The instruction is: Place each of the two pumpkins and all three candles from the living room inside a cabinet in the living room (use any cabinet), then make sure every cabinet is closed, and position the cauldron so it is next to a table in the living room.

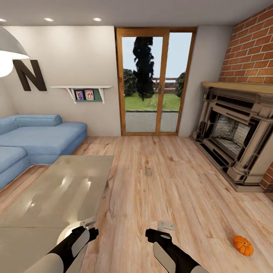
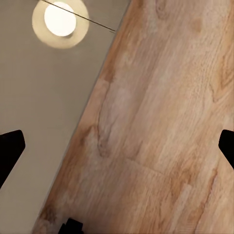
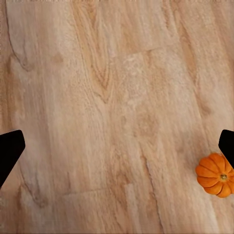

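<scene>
Left gripper [image 1: 89, 223], right gripper [image 1: 165, 226]: jaws spread wide, empty. Pumpkin [image 1: 243, 245]: on floor [image 1: 159, 182], right of right gripper, well apart. Table [image 1: 57, 189]: left. Fireplace [image 1: 235, 132]: far right. Step, judged: approach; next, turn toward pumpkin, lower right arm

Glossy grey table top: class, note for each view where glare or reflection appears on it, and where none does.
Head view: the glossy grey rectangular table top carries soft white glare patches. Left wrist view: the same top mirrors a round bright lamp disc. Right wrist view: matte light wood plank floor, no glare around the small ribbed orange pumpkin.
</scene>
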Available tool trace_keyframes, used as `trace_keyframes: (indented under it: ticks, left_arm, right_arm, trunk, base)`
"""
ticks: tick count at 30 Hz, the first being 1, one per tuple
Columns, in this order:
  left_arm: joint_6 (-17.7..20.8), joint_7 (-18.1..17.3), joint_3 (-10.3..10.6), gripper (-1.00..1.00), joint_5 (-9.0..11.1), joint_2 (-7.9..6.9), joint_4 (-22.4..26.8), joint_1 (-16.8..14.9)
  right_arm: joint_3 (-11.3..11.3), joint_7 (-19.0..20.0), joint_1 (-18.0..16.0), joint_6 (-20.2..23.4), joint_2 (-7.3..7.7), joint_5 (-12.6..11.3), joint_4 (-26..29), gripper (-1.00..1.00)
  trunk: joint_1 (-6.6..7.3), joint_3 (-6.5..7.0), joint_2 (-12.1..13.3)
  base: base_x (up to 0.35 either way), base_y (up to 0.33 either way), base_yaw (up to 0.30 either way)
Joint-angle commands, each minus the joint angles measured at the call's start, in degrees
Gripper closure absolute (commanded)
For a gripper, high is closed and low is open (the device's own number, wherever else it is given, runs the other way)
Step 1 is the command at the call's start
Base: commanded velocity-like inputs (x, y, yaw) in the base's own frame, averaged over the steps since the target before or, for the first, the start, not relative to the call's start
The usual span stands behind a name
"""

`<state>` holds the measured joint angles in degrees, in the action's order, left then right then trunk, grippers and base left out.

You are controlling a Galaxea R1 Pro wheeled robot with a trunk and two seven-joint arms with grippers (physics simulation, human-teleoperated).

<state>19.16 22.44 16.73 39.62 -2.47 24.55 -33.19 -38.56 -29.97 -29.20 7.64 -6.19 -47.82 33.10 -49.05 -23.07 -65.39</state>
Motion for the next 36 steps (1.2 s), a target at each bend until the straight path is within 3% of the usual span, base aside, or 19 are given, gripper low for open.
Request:
trace_keyframes:
  ticks: [1,36]
  left_arm:
    - [0.2,0.5,0.5,-1.00,0.5,-0.08,0.1,0.0]
    - [0.3,0.5,0.5,-1.00,0.5,0.11,0.1,0.0]
  right_arm:
    - [-0.3,-0.4,-0.1,0.3,0.04,-0.2,0.1,-1.00]
    - [-0.3,-0.3,-0.1,0.3,0.04,-0.1,0.1,-1.00]
  trunk:
    - [-0.01,-0.07,0.0]
    - [-0.01,-0.07,0.0]
  base:
    - [0.093,0.003,0.000]
    - [0.057,0.000,0.018]
